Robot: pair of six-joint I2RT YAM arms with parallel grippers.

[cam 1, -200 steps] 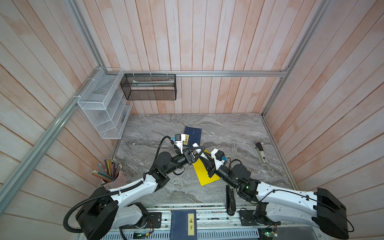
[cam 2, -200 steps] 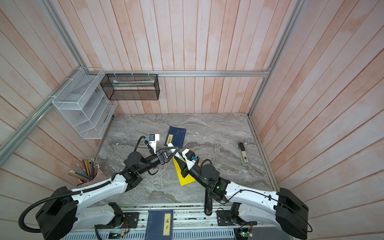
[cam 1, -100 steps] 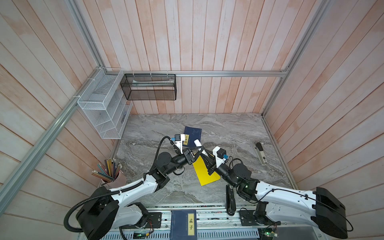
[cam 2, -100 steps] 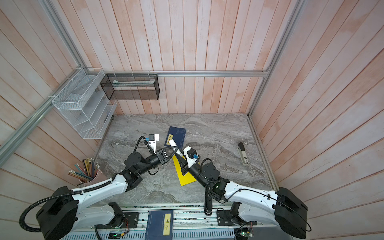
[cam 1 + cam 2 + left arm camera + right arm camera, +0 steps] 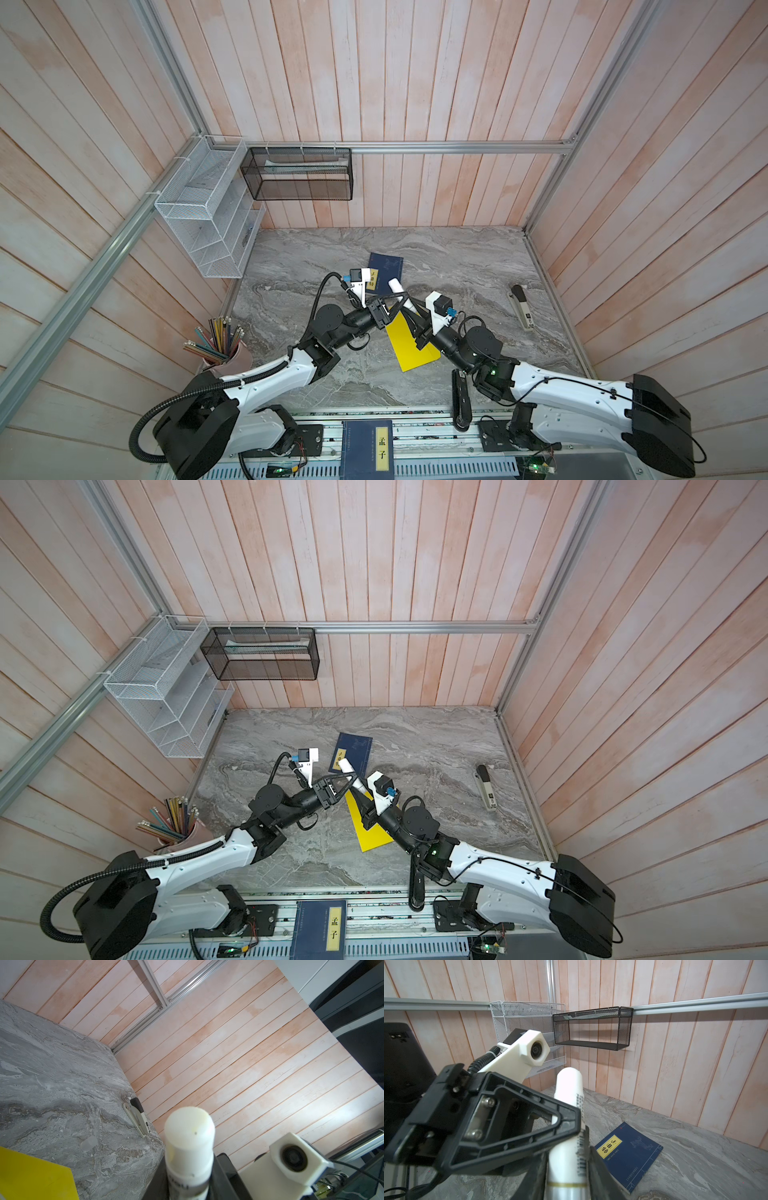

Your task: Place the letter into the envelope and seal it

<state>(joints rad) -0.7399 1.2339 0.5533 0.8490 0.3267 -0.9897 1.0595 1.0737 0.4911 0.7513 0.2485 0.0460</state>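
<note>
The yellow envelope (image 5: pixel 409 347) lies flat on the gray tabletop (image 5: pixel 457 257), right under the spot where the two arms meet. In both top views one end of it is hidden by the arms. A corner of it shows in the left wrist view (image 5: pixel 31 1176). No letter can be seen in any picture.

Above the envelope, a white glue stick (image 5: pixel 569 1126) points up and away. The right tool (image 5: pixel 409 309) has the lower part of the stick between its two dark fingers (image 5: pixel 598 1167), but I cannot tell if they press on it. The left tool (image 5: pixel 397 300) has come in from the side, and its black fingers (image 5: pixel 529 1118) are closed around the middle of the same stick. So both tools sit at the glue stick, just over the far end of the envelope.

A dark blue book with a yellow label (image 5: pixel 385 270) lies on the tabletop just behind the tools. A stapler (image 5: pixel 522 306) lies well apart, near the right wall.
</note>
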